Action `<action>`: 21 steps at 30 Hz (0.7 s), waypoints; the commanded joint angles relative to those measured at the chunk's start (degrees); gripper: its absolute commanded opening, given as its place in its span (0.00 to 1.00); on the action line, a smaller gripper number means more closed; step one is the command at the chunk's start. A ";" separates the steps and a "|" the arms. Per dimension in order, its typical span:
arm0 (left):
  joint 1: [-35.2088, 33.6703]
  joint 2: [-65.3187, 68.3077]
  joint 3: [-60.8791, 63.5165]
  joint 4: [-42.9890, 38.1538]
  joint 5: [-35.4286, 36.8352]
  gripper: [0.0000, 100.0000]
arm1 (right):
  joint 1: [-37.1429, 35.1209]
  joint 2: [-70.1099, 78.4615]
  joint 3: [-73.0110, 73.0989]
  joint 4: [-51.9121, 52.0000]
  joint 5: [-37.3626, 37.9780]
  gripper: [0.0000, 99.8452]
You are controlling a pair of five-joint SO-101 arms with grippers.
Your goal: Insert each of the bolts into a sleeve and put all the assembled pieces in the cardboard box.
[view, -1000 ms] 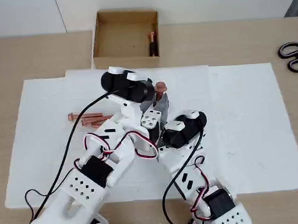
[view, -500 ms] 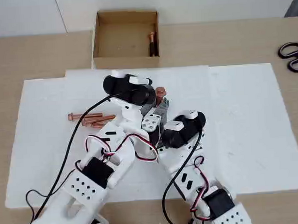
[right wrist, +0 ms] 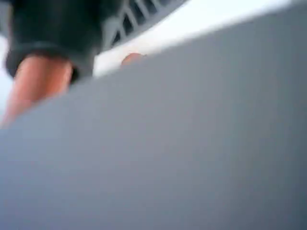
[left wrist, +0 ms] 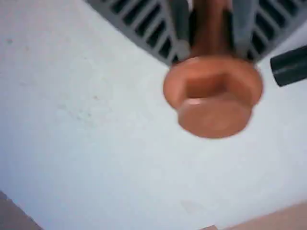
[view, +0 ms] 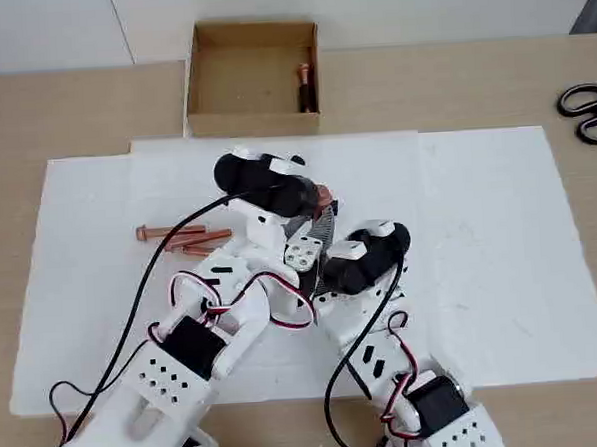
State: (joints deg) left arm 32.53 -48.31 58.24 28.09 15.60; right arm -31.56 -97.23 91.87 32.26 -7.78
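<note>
Left gripper [left wrist: 211,26] has dropped toward 6 o'clock in the high view, clenched on the bolt [left wrist: 213,96]; bolt axis runs 12–6, head at 12, shaft apparently entering the dark sleeve [right wrist: 48,28] at 6, nearest the right gripper [view: 316,247], whose grip I cannot tell.

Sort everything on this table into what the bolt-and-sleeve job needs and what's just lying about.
Job: open brown cardboard box; assembled bolt-and-sleeve piece inside it; loose copper hex-head bolts; single copper bolt in the left gripper; black cylindrical sleeve.
Lying about: black-handled scissors; white foam mat.
</note>
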 commanded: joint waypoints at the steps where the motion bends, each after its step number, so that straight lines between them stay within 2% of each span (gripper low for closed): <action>1: -0.53 -0.53 -0.22 1.49 -0.70 0.01 | 0.48 -1.10 -0.70 -1.01 -0.35 0.00; 8: -0.62 -0.53 -0.04 1.58 -0.70 0.01 | 2.33 -1.36 -0.70 -1.01 -0.44 0.00; 21: -0.62 -0.53 -0.48 7.38 -0.79 0.01 | 2.33 -1.36 -0.70 -1.01 -0.44 0.00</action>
State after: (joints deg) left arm 32.70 -48.22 58.42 33.71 15.60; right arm -30.42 -97.23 91.78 32.26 -7.78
